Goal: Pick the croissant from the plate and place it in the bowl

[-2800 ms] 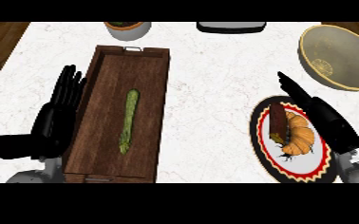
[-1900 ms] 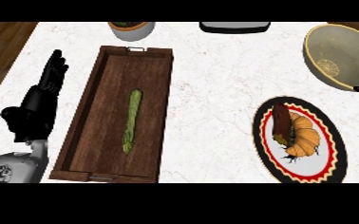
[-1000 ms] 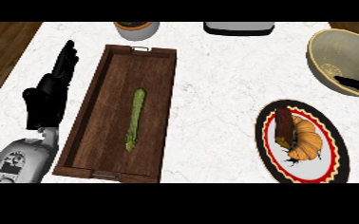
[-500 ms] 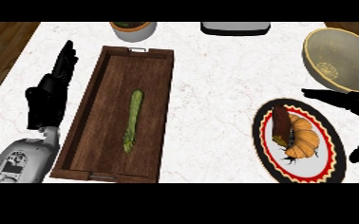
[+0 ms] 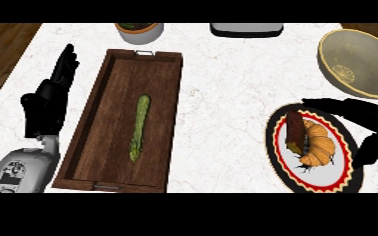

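Croissant (image 5: pixel 322 149) lies on plate (image 5: pixel 284 172), touching brown slice (image 5: pixel 295 130). Right hand (image 5: pixel 347 111) over plate's far rim, fingers spread, apparently grasping nothing. Bowl (image 5: pixel 353 62) beyond. Left hand (image 5: pixel 48 105) rests beside tray (image 5: pixel 159 130), fingers straight.

A kitchen: marble counter (image 5: pixel 221 80) (wood floor (image 5: pixel 13 40) beside), plate (image 5: pixel 274 145), bowl (image 5: pixel 347 55), serving tray (image 5: pixel 164 80).

We see the right robot hand (image 5: pixel 345 111), at the plate's right edge a moment ago, now spread over the plate (image 5: pixel 272 147), with the croissant (image 5: pixel 320 148) just beneath its fingers.
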Tool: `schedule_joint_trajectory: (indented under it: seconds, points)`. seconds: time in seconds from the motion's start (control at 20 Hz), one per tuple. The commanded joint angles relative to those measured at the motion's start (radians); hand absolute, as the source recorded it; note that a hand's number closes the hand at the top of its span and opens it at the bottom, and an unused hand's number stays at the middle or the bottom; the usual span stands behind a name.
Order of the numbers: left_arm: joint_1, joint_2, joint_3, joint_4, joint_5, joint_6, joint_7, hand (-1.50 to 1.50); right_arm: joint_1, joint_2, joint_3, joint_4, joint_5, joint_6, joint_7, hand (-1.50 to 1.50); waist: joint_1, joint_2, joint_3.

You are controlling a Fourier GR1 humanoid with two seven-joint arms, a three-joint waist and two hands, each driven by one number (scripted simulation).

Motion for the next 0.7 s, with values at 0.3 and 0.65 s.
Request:
schedule_joint_trajectory:
  seconds: [0.3,0.65]
  points:
    - [0.073,-0.046,0.035,-0.030,-0.044,-0.023,-0.044,0.00,-0.047,0.134,-0.028,0.148,0.132,0.003,-0.057,-1.50,-0.002,-0.001,0.000]
    - [0.029,-0.054,0.059,-0.030,-0.060,-0.053,0.021,0.00,-0.027,0.204,-0.018,0.233,0.234,-0.134,-0.130,1.50,-0.003,0.000,0.000]
